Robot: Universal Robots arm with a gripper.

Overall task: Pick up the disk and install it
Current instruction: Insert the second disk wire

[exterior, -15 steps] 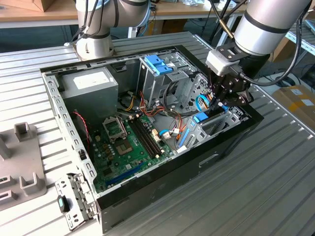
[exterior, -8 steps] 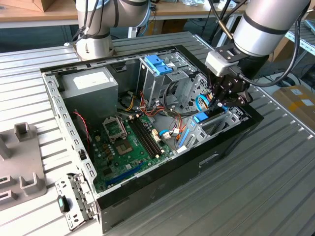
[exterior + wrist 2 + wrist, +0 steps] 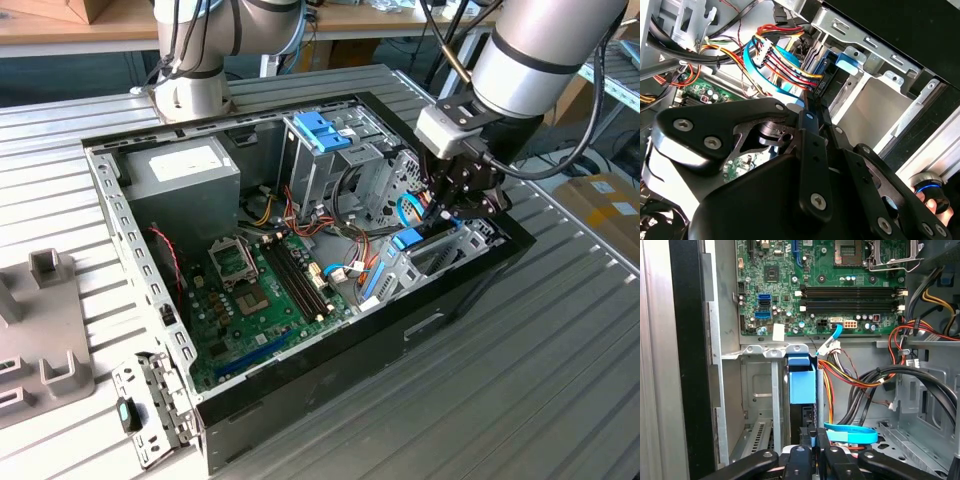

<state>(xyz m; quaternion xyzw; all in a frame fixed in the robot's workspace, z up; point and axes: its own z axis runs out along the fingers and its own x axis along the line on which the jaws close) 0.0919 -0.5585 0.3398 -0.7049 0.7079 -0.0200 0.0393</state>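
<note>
One disk (image 3: 802, 382), one tool (image 3: 813, 436)

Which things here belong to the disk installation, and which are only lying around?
Belong to the job: the disk, standing in the metal drive bay; the gripper right by it.
Only around: the motherboard; the grey power supply box; the blue latch on the drive cage; the grey fixtures on the table.
</note>
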